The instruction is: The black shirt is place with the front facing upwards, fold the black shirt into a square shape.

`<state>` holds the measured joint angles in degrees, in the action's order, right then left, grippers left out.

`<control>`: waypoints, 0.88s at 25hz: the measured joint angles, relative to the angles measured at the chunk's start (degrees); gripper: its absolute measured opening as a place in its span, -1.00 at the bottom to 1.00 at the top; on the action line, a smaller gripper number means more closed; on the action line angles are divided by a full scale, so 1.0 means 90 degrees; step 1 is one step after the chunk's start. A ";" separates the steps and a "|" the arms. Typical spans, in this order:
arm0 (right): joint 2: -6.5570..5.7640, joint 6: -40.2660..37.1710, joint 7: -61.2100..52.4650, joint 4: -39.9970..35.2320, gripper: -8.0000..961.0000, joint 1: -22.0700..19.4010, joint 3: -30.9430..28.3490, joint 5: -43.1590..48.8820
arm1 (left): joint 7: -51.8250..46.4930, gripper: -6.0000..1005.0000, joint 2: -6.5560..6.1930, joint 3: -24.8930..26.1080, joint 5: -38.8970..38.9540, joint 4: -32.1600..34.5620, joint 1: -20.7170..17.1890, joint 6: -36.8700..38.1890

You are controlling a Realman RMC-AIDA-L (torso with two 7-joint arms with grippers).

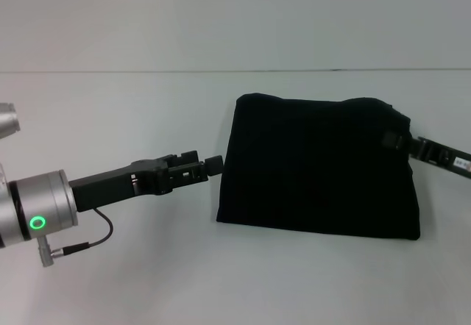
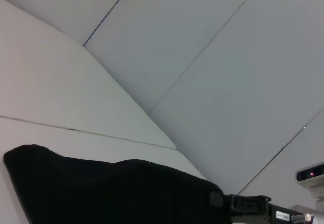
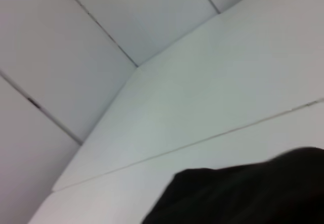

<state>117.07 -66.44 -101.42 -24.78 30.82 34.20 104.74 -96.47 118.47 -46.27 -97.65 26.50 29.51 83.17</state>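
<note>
The left gripper (image 1: 212,165) is held low over the surface (image 1: 147,281), at the left of the scene, with its tips aimed rightward at the left edge of the black shirt (image 1: 316,167). A narrow gap is seen between the tips and that edge; no cloth is held. Whether its jaws are spread or pressed together cannot be told from the head view, and its own fingers are not shown in the left wrist view.

The black shirt lies right of centre on the surface as a folded, roughly rectangular block, with the long axis running left to right. No print or label is visible. In the left wrist view the shirt (image 2: 111,191) is seen as a low dark mound directly ahead.

The right gripper (image 1: 403,141) is at the upper right corner of the shirt, touching or overlapping the cloth; whether cloth is pinched cannot be told.

The shape is judged close to square already. Both edges are reached from opposite sides, each by the nearer arm. Nothing else stands on the surface between the jaws and the shirt.
</note>
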 joint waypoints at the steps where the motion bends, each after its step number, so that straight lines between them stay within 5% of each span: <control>1: 0.0000 0.0064 0.0005 0.0017 -0.86 -0.0039 0.0004 0.0005 | 0.0000 0.83 0.0001 -0.0002 0.0000 -0.0002 -0.0003 0.0001; 14: 0.0091 0.0620 -0.0043 0.0134 -0.85 -0.0234 0.0020 0.0012 | -0.0070 0.83 -0.0009 -0.0026 -0.0010 -0.0005 0.0007 0.0017; 22: 0.0106 0.0446 0.0173 0.0119 -0.33 -0.0458 -0.0475 -0.0215 | -0.0082 0.84 -0.0017 -0.0026 -0.0009 -0.0005 -0.0007 0.0028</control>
<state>118.03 -62.43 -99.86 -23.71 26.70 29.93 102.81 -97.21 118.31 -46.50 -97.74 26.45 29.45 83.42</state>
